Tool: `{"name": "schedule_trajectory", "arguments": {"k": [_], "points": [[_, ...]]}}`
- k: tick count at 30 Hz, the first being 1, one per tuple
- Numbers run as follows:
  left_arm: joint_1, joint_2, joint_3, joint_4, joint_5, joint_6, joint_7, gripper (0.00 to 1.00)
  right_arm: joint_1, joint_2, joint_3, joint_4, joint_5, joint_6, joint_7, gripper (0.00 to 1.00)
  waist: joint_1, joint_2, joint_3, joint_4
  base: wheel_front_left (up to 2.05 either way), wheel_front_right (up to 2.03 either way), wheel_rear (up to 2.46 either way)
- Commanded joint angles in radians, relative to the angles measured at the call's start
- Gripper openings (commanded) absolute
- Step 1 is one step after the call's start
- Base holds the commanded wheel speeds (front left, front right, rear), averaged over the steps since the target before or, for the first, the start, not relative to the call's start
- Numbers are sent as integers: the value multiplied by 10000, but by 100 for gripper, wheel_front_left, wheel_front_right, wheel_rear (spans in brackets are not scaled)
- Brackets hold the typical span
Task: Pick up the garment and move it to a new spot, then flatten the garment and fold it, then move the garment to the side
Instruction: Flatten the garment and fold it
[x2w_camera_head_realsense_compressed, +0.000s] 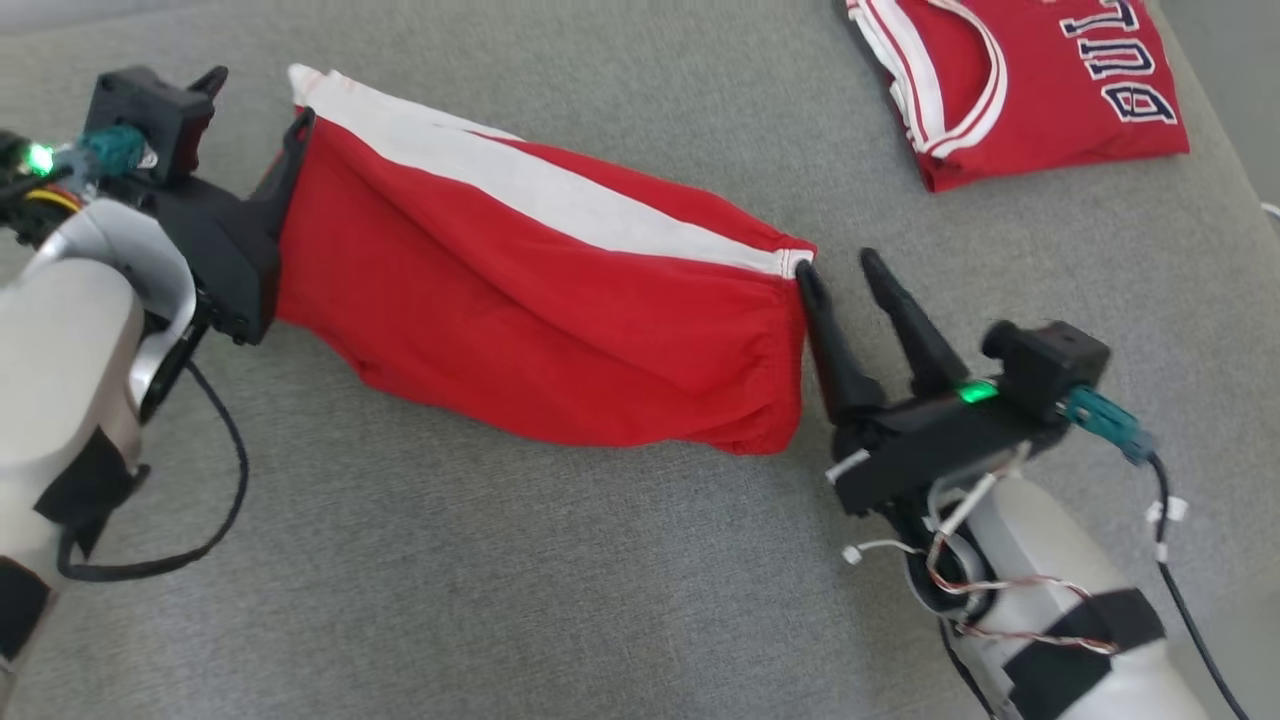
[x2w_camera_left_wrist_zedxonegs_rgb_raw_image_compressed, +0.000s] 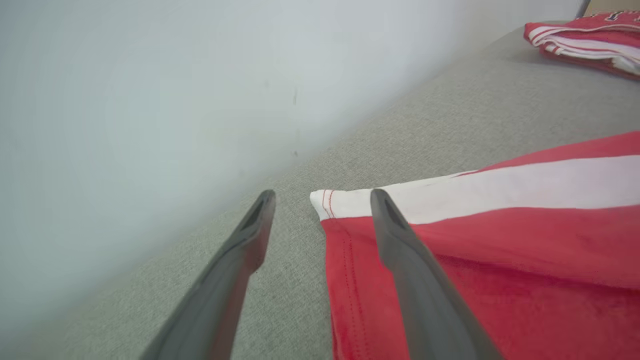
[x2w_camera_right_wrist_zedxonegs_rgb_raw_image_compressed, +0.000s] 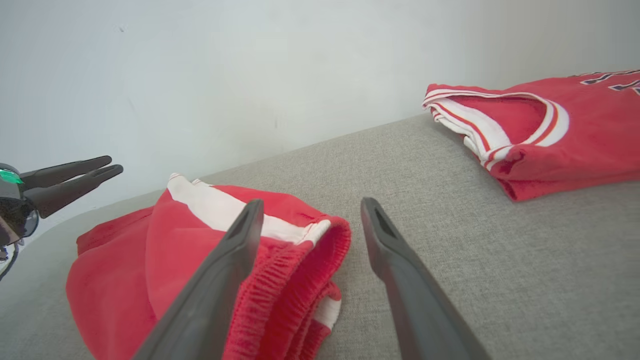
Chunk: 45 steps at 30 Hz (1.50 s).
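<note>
The garment (x2w_camera_head_realsense_compressed: 520, 320) is a pair of red shorts with a white side stripe, lying stretched out on the grey cushion. My left gripper (x2w_camera_head_realsense_compressed: 258, 100) stands open at its hem end. In the left wrist view the left gripper (x2w_camera_left_wrist_zedxonegs_rgb_raw_image_compressed: 324, 195) straddles the white hem corner of the garment (x2w_camera_left_wrist_zedxonegs_rgb_raw_image_compressed: 500, 250), gripping nothing. My right gripper (x2w_camera_head_realsense_compressed: 838, 262) is open at the elastic waistband end. In the right wrist view the right gripper (x2w_camera_right_wrist_zedxonegs_rgb_raw_image_compressed: 311, 201) has one finger over the bunched waistband of the garment (x2w_camera_right_wrist_zedxonegs_rgb_raw_image_compressed: 150, 250) and the other over bare cushion. The left gripper (x2w_camera_right_wrist_zedxonegs_rgb_raw_image_compressed: 114, 165) shows at far left.
A folded red jersey (x2w_camera_head_realsense_compressed: 1040, 90) with white trim and dark lettering lies at the back right, also seen as the jersey (x2w_camera_left_wrist_zedxonegs_rgb_raw_image_compressed: 585, 42) and the jersey (x2w_camera_right_wrist_zedxonegs_rgb_raw_image_compressed: 550, 135). A pale wall runs behind the grey cushion (x2w_camera_head_realsense_compressed: 500, 600).
</note>
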<state>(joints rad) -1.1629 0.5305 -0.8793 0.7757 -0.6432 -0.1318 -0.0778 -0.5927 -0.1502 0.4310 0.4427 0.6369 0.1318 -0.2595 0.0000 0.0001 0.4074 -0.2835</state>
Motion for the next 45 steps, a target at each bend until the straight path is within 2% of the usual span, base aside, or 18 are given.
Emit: {"name": "schedule_trajectory", "arguments": {"k": [1,6,10,18,20,26,30,36,45], "points": [[170,-59,44,48,-138,26,-144,100,189,-97,-59,-80,-59,-28,-43,100,0,-1,-344,268,0,0,0],[714,-250,298,271,-462,29,-1253,100,1056,-354,-771,-1037,-723,-28,-55,100,0,-1,-941,655,0,0,0],[1251,-267,639,96,-648,202,-1737,100,1867,-280,-1402,-1932,-1288,-28,-58,100,0,-1,-1349,918,0,0,0],[2648,-15,1609,-1293,-431,692,-1868,100,3752,119,-2422,-3571,-1876,-28,-45,100,0,-1,-1869,1405,0,0,0],[2968,156,1795,-1633,-287,721,-1871,100,4408,278,-2628,-3902,-2005,-28,-41,100,0,-1,-1917,1420,0,0,0],[3163,470,1853,-1805,-165,676,-1860,100,5114,488,-2618,-4231,-2305,-28,-43,100,0,-1,-1921,1245,0,0,0],[2816,639,1553,-1791,-20,482,-1383,100,5335,582,-2485,-4395,-2788,-28,-43,100,0,-1,-1872,1033,0,0,0],[2268,577,953,-1566,35,184,-365,100,5264,659,-2409,-4414,-2938,-28,-43,100,0,-1,-1804,829,0,0,0],[1901,392,108,-1084,-876,31,1072,100,5122,707,-2232,-4269,-2984,-28,-44,100,0,-1,-1609,506,0,0,0]]}}
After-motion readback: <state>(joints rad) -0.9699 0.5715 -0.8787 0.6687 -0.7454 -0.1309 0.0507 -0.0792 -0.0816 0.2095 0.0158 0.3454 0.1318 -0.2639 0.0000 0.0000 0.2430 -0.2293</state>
